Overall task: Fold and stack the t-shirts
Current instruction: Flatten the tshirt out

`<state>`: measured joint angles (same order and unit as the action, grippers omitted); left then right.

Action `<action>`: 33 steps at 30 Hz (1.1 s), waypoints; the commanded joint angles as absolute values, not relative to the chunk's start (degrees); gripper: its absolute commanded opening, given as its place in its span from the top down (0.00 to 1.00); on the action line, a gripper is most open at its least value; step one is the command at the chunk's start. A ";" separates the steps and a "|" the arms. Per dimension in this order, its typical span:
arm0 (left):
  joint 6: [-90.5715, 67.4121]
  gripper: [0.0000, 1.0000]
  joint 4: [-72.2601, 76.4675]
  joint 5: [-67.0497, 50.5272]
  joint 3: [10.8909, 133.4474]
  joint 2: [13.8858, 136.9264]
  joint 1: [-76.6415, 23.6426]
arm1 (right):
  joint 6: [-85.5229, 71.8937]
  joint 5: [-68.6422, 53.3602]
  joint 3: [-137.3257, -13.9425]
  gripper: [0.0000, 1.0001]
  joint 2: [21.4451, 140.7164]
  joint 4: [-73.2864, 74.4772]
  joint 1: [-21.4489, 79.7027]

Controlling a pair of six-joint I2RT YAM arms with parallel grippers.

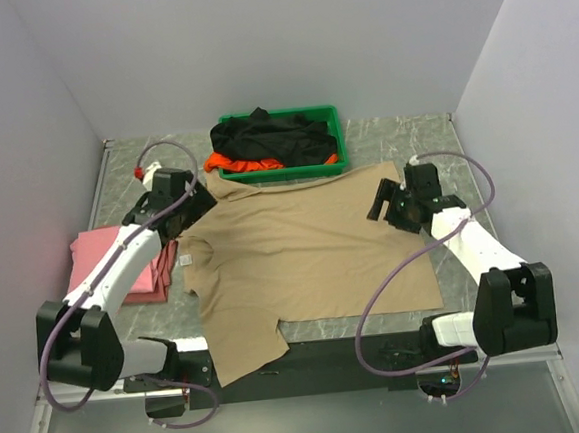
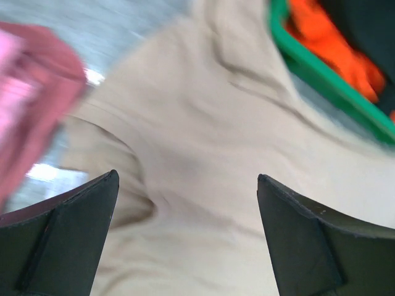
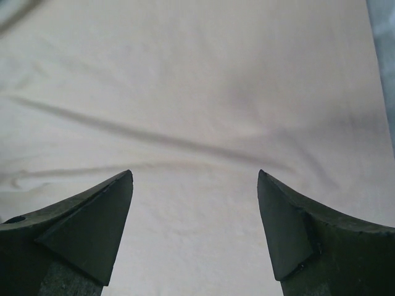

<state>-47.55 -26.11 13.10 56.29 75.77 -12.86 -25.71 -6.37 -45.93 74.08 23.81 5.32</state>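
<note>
A large beige t-shirt (image 1: 307,250) lies spread flat across the middle of the table, collar to the left and one sleeve hanging over the near edge. A pink t-shirt (image 1: 123,265) lies folded at the left. Black (image 1: 263,136) and orange (image 1: 250,163) t-shirts sit bunched in the green tray (image 1: 330,113). My left gripper (image 1: 184,213) hovers open over the beige shirt (image 2: 203,142) near its collar, nothing between its fingers. My right gripper (image 1: 379,207) stands open above the beige cloth (image 3: 197,111) near the shirt's right end, holding nothing.
The green tray (image 2: 321,80) stands at the back centre, its front rim touching the beige shirt's far edge. White walls close in the table on three sides. Grey marbled tabletop (image 1: 403,132) shows at the back right.
</note>
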 commanded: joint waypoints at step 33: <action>-35.16 0.01 -23.46 6.85 83.14 119.34 -8.96 | -13.89 2.90 -94.39 0.12 124.01 43.94 0.97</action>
